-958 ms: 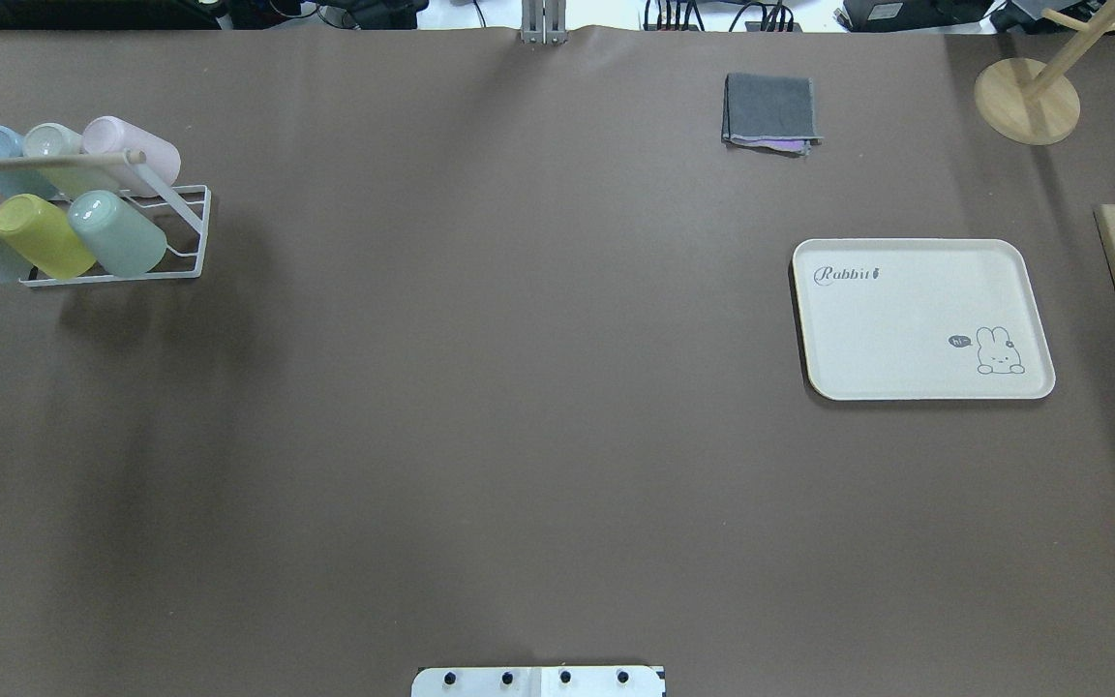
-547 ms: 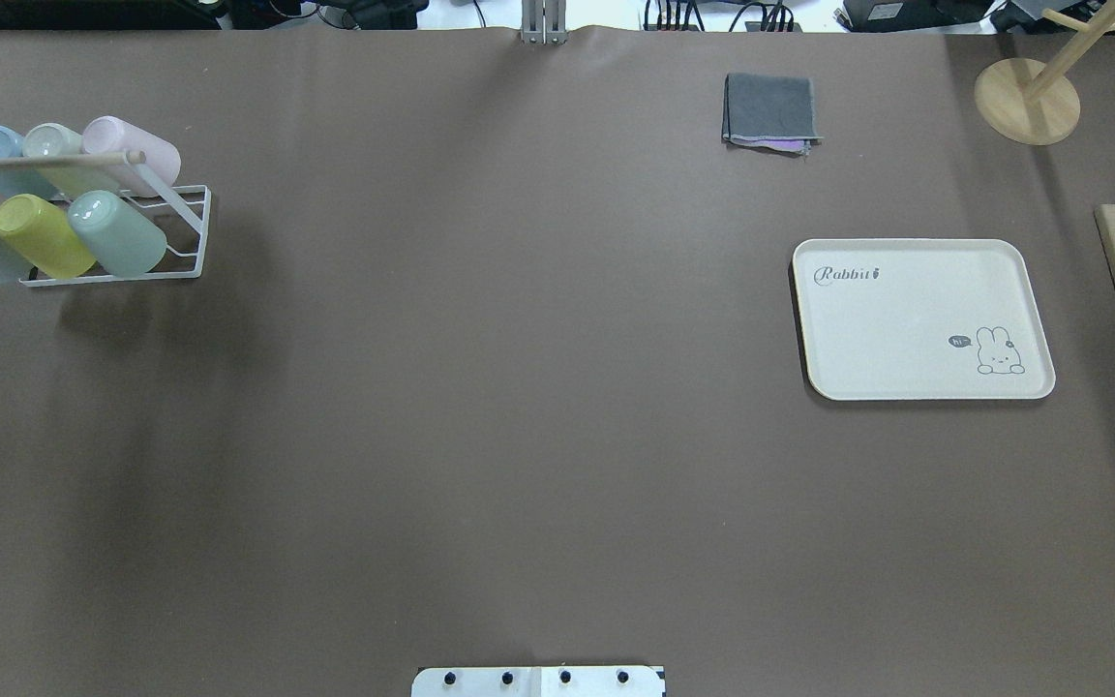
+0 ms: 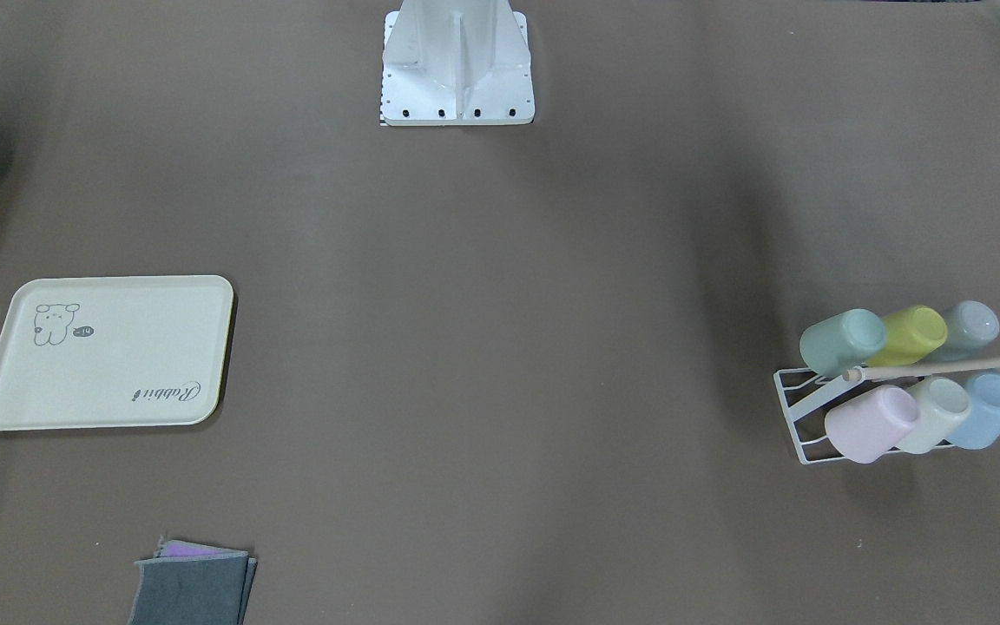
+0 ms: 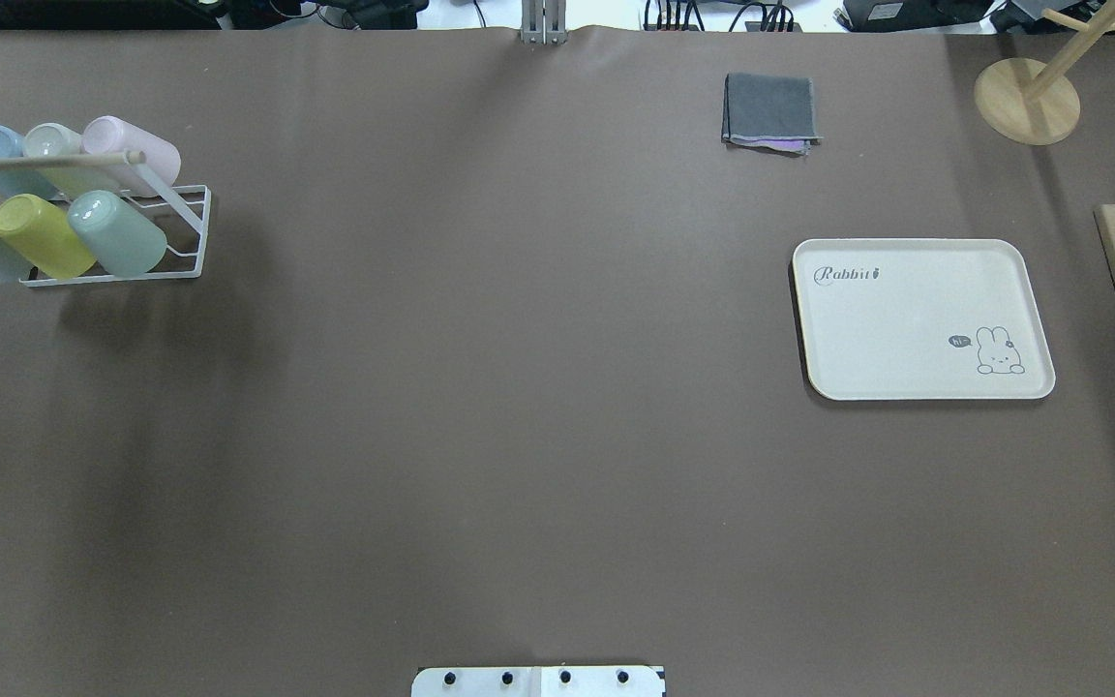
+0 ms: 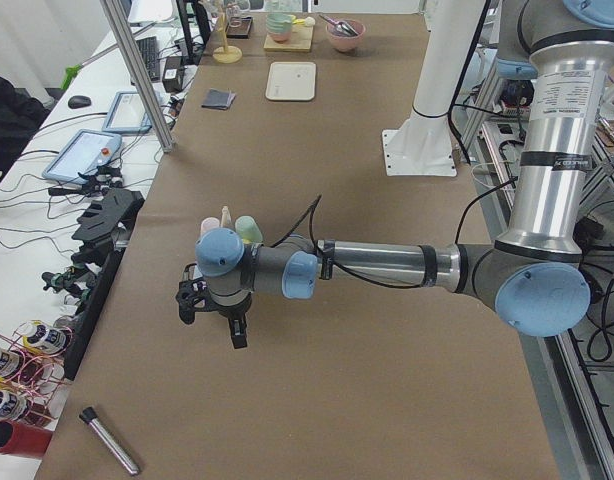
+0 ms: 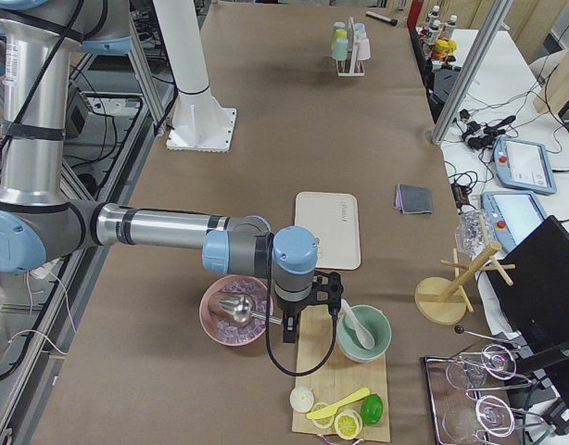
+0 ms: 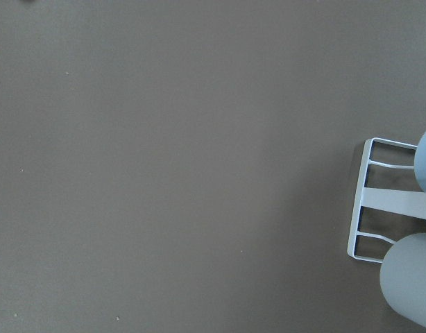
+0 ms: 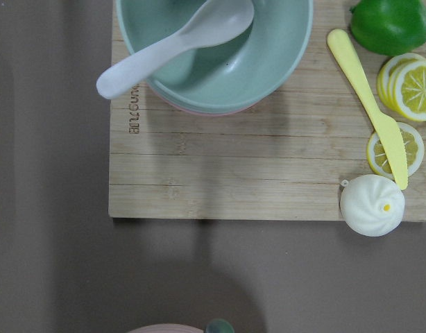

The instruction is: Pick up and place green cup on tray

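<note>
The green cup (image 4: 117, 232) is a mint tumbler lying tilted in a white wire rack (image 4: 192, 227) at the table's left; it also shows in the front-facing view (image 3: 843, 340). The cream tray (image 4: 920, 319) lies flat and bare at the right, also in the front-facing view (image 3: 109, 351). Neither gripper shows in the overhead or front-facing view. My left gripper (image 5: 212, 320) hangs over the table just beyond the rack's outer end. My right gripper (image 6: 310, 313) hangs over a wooden board past the tray. Both are open.
The rack also holds a yellow-green cup (image 4: 40, 232), a pale whitish-green cup (image 4: 54, 145), and pink, blue and grey ones. A folded grey cloth (image 4: 770, 111) lies at the back. The wooden board (image 8: 268, 173) carries a bowl (image 8: 220, 62) with a spoon.
</note>
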Motion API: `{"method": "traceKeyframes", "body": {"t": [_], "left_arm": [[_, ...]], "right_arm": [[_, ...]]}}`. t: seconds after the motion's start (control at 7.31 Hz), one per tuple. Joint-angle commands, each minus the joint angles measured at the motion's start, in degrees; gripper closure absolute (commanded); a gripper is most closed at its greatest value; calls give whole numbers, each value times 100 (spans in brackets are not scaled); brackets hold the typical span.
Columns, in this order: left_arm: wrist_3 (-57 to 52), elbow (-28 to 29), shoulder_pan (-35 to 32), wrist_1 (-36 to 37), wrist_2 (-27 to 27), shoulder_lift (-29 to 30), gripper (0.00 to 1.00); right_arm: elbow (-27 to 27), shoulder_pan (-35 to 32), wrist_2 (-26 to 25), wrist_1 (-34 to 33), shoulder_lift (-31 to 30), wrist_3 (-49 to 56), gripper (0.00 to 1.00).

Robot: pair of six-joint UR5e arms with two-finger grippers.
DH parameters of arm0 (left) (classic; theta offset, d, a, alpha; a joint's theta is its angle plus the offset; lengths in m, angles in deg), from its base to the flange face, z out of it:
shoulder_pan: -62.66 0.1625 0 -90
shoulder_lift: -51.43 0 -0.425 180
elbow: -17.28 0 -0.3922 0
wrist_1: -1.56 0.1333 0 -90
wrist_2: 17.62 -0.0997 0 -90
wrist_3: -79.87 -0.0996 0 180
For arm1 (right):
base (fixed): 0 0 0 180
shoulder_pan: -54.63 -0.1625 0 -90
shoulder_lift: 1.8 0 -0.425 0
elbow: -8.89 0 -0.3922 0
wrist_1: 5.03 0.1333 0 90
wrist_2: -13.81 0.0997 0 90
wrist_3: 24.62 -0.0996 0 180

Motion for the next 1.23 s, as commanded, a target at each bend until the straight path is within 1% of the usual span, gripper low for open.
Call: {"method": "traceKeyframes", "body": {"t": [0.0, 0.14, 0.55, 0.68, 0.82, 0.96, 1.09], "left_arm": [[0, -29, 0, 0, 0, 0, 2], [0, -212, 0, 0, 0, 9, 2], [9, -1519, 210, 79, 9, 53, 2], [18, -1950, 672, 97, -69, 35, 2], [35, -2328, 1068, 123, -401, 52, 2], [18, -2758, 1838, 184, -1344, 44, 2], [-8, -3198, 2472, 402, -2197, 53, 2]], "right_arm": [[0, 0, 0, 9, 26, 0, 0], [0, 0, 0, 9, 52, 0, 0], [52, 0, 53, 9, 61, -18, 0], [79, -44, 44, 9, 27, -18, 0], [44, -44, 35, 0, 18, -18, 0], [18, -44, 35, 0, 9, -9, 0], [122, -53, 35, 9, 61, 26, 0]]}}
